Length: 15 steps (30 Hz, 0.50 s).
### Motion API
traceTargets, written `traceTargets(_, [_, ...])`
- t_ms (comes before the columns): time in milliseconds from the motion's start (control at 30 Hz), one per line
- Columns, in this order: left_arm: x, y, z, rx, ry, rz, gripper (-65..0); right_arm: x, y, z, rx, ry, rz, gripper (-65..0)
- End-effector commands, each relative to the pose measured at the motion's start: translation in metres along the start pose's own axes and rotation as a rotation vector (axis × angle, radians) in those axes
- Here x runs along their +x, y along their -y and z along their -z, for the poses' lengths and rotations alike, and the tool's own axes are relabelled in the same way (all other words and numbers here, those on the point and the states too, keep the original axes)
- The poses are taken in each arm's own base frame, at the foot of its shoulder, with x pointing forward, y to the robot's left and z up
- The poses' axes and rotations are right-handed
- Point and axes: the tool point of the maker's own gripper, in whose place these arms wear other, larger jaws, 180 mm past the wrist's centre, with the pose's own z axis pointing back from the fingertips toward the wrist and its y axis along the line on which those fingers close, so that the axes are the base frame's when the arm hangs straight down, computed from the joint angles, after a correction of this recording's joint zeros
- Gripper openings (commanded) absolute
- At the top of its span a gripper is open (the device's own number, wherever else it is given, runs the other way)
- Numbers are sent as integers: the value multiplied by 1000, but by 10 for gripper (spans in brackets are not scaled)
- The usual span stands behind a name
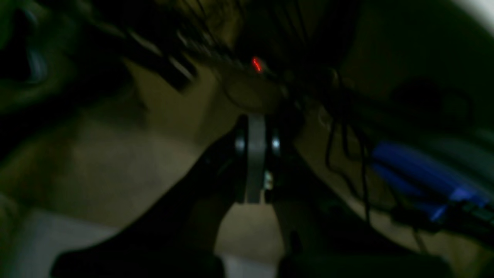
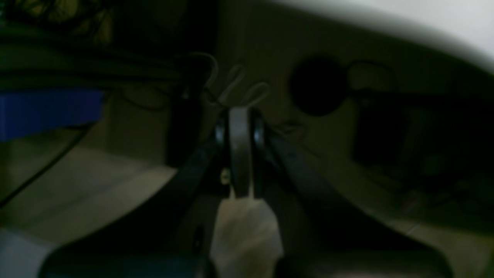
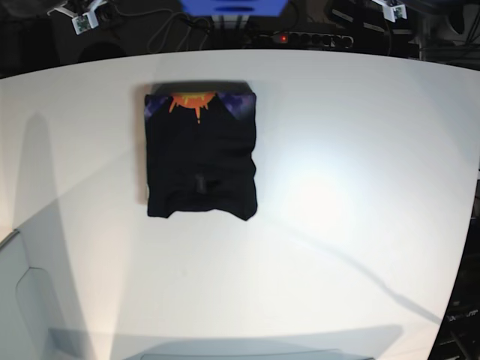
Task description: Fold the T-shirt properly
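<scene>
Black T-shirt (image 3: 201,161) folded flat, orange-purple print at far edge

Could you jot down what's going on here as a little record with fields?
Item: T-shirt, black, folded into a compact rectangle
Print: orange sun and purple showing along its far edge
Surface: white table
Left gripper: shut, holding nothing
Right gripper: shut, holding nothing
Arms: partly seen in the base view
Beyond the table: blue box, power strip

Bare table (image 3: 360,187) around T-shirt (image 3: 201,157)
</scene>
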Motion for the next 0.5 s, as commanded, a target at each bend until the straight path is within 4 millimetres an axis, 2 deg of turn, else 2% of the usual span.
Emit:
traceTargets(0, [-11, -8, 1, 16, -31, 4, -649, -6, -1, -2, 24, -10, -5, -650])
traceTargets(133, [-34, -11, 31, 3, -115, -3, -649, -40, -9, 8, 81, -92, 29, -650])
traceTargets(233, [-35, -16, 60, 13, -91, -4, -649, -56, -22, 22, 133, -132, 52, -650])
traceTargets(333, [-49, -9, 93, 21, -96, 118, -649, -75, -35, 43, 179, -176, 105, -650])
traceTargets(467, [-74, -3, 125, 21, -117, 276, -649, -94, -53, 71, 241, -233, 158, -650])
